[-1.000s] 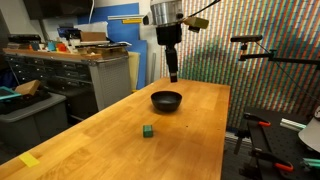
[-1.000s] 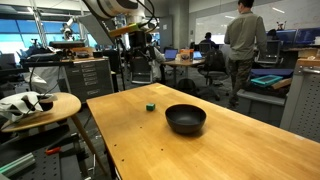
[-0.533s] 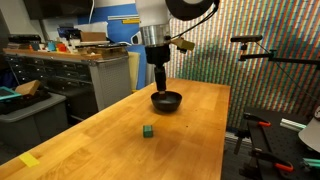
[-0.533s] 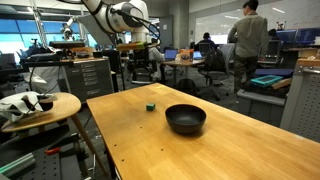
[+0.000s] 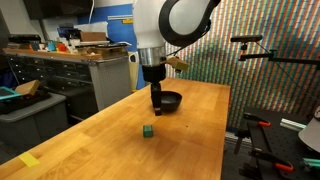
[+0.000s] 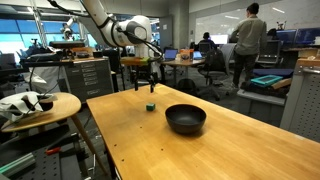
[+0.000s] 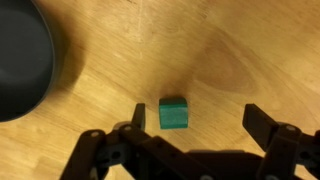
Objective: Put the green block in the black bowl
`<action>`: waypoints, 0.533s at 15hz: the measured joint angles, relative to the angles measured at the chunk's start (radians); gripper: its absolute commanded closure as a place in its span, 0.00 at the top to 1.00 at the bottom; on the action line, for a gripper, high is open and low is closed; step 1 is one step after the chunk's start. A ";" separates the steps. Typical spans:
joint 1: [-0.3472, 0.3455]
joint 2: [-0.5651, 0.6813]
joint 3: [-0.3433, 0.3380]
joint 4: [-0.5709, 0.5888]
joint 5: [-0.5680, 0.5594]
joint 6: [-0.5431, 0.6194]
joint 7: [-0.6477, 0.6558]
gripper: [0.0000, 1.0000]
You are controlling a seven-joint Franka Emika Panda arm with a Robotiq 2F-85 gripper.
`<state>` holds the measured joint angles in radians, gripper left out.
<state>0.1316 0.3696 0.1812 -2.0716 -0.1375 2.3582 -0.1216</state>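
Gripper point(image 7: 198, 118): black fingers are held wide apart, with nothing gripped.
Green block point(image 7: 173, 113): a small smooth cube is seen on the wood, under the gap between the fingers.
Black bowl point(image 7: 20, 60): round and shiny, set near the block, not touching.
Table point(image 5: 105, 140): flat pale wood.

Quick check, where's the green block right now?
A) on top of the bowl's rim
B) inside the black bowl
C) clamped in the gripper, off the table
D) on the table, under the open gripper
D: the wrist view shows the green block lying on the table between the spread fingers of the gripper, with neither finger touching it and the black bowl off to one side.
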 measured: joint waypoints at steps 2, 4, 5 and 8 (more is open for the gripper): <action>0.000 0.030 -0.002 0.001 -0.009 0.039 -0.003 1.00; 0.000 0.060 -0.006 0.004 -0.024 0.071 -0.004 1.00; 0.001 0.076 -0.008 0.007 -0.035 0.082 -0.005 1.00; 0.003 0.124 -0.014 0.018 -0.058 0.108 -0.011 1.00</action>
<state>0.1349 0.4935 0.1669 -2.0539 -0.1952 2.4665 -0.1327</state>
